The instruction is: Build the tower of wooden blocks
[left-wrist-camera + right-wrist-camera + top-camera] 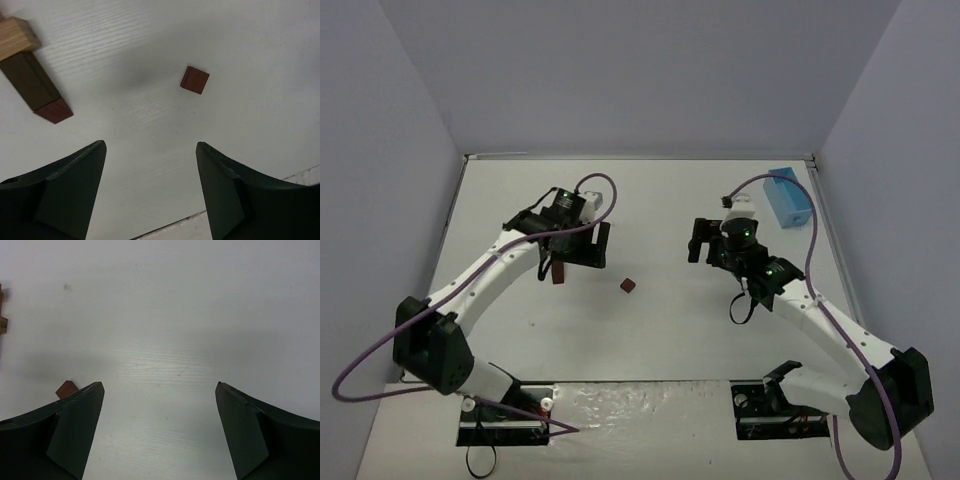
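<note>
The wood block tower point(558, 270) stands left of centre; the left wrist view shows it as a tan block over a dark brown one and a reddish-brown one point(31, 80). A sliver of the tower point(2, 315) shows at the right wrist view's left edge. One loose reddish-brown wood block point(627, 285) lies on the table point(194, 80), partly hidden behind my right gripper's left finger point(65, 388). My left gripper point(582, 250) hangs open beside the tower, nothing between its fingers point(150, 147). My right gripper point(700, 242) stands wide open over bare table point(160, 385).
A light blue box point(785, 197) sits at the back right of the white table point(650, 340). Grey walls close in the table on three sides. The table's near edge shows low in the left wrist view.
</note>
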`<move>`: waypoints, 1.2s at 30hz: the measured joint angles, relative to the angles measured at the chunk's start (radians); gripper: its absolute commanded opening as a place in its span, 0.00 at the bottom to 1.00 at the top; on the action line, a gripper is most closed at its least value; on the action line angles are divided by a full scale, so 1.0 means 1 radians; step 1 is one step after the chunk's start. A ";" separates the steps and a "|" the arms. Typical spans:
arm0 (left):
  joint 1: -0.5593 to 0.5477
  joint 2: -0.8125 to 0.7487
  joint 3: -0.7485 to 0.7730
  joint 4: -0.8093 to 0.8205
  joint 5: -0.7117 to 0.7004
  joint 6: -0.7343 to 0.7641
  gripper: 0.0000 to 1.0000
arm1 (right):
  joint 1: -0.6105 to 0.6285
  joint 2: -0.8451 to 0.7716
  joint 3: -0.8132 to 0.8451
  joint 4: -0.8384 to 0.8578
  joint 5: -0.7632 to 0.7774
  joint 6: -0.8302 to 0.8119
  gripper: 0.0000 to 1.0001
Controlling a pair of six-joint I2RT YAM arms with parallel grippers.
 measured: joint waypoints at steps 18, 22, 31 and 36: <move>-0.200 0.550 0.225 0.098 -0.072 0.028 0.64 | -0.171 -0.241 -0.096 -0.104 -0.143 0.044 0.95; -0.201 0.553 0.225 0.098 -0.080 0.027 0.58 | -0.182 -0.231 -0.096 -0.117 -0.147 0.033 0.96; -0.222 0.553 0.214 0.099 -0.093 0.015 0.46 | -0.199 -0.178 -0.095 -0.119 -0.152 -0.003 0.96; -0.229 0.553 0.209 0.097 -0.095 0.009 0.45 | -0.212 -0.178 -0.095 -0.119 -0.158 -0.010 0.96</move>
